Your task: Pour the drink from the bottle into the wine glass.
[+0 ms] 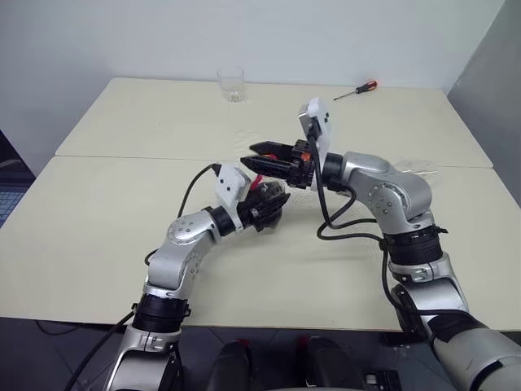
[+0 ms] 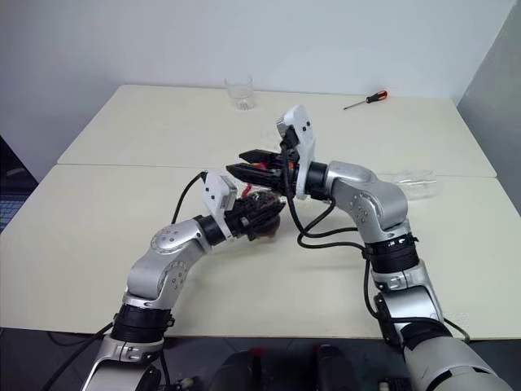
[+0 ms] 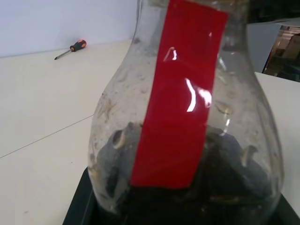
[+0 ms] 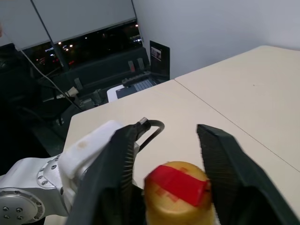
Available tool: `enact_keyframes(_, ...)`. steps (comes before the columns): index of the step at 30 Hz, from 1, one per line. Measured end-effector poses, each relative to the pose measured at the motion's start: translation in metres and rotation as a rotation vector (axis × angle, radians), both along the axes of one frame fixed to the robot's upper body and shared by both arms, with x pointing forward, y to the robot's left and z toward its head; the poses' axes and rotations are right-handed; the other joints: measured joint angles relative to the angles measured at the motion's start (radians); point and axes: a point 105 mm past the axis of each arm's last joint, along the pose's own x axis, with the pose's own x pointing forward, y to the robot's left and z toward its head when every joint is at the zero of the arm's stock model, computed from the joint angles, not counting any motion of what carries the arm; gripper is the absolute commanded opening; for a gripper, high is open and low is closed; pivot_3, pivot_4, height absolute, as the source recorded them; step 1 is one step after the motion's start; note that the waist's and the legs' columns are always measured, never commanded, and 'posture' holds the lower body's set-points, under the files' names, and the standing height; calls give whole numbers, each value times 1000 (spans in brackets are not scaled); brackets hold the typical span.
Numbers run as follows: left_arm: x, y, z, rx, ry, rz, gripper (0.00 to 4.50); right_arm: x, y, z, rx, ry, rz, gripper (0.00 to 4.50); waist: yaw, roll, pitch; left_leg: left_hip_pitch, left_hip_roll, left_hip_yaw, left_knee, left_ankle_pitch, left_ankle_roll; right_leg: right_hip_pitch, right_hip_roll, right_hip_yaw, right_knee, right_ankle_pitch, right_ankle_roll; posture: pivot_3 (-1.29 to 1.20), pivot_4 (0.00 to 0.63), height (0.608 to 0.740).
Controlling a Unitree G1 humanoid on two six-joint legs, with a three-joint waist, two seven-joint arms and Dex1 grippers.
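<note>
Both end effectors (image 1: 267, 204) (image 4: 164, 154) around bottle (image 3: 187, 131).

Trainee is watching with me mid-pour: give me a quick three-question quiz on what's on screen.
1. True or false: the left hand holds the bottle.
2. What is the right hand closed around? A) the cap; B) a spoon; C) a plate.
3. Fill in: near the table's far edge stand a clear tumbler and, further right, lies a ___.

Key: 1 true; 2 A; 3 screwdriver.
</note>
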Motion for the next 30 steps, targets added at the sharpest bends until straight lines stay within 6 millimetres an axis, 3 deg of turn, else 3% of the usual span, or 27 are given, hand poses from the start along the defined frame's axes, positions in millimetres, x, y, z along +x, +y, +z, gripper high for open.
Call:
enact_keyframes(9, -7, -2, 1, -16, 28, -7, 1974, -5, -2, -1, 3, -28, 26, 1259, 0, 0, 0, -6, 1, 1, 0, 0, 0, -7, 0, 1, 1, 0, 0, 0, 150, 740)
enact_keyframes(19, -83, -15, 28, -22, 80, -281, 1974, -74, -13, 22, -3, -189, 522, 1259, -2, 1, 1, -6, 1, 0, 0, 0, 0, -9, -2, 2, 2, 0, 0, 0, 150, 740)
enact_keyframes(26, -115, -20, 27, -11, 122, -398, 1974, -104, -17, 20, -41, -192, 755, 1259, -2, 1, 1, -5, 1, 1, 0, 0, 0, -8, 1, 2, 2, 0, 0, 0, 150, 740)
enact_keyframes(29, -119, -22, 28, -21, 127, -411, 1974, -107, -16, 21, -28, -205, 781, 1259, -1, 1, 1, -5, 0, 1, 1, 0, 0, -8, 1, 2, 2, 0, 0, 0, 150, 740)
enact_keyframes(30, -119, -22, 29, -24, 127, -410, 1974, -106, -15, 22, -19, -210, 783, 1609, -1, 1, 1, -5, 0, 2, 1, 0, 0, -8, 1, 2, 2, 0, 0, 0, 150, 740)
